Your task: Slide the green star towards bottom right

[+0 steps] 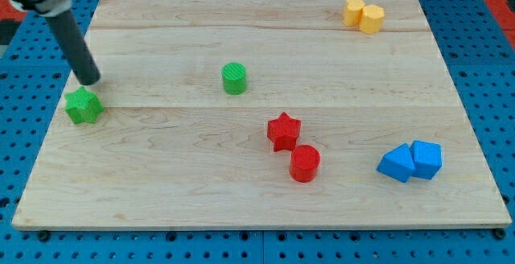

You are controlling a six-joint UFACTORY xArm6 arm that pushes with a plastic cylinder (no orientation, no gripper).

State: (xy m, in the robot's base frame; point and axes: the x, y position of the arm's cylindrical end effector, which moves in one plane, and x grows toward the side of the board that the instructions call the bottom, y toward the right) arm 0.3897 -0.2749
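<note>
The green star [83, 105] lies near the board's left edge, at mid height. My tip [90, 80] is just above the star toward the view's top, slightly to its right, close to its upper edge; whether they touch is unclear. The rod slants up to the view's top left corner.
A green cylinder [234, 78] stands left of centre. A red star [283, 130] and a red cylinder [305, 162] sit together below centre. Two blue blocks [411, 161] lie at the bottom right. Two yellow blocks [364, 14] lie at the top right. The wooden board [257, 208] rests on a blue pegboard.
</note>
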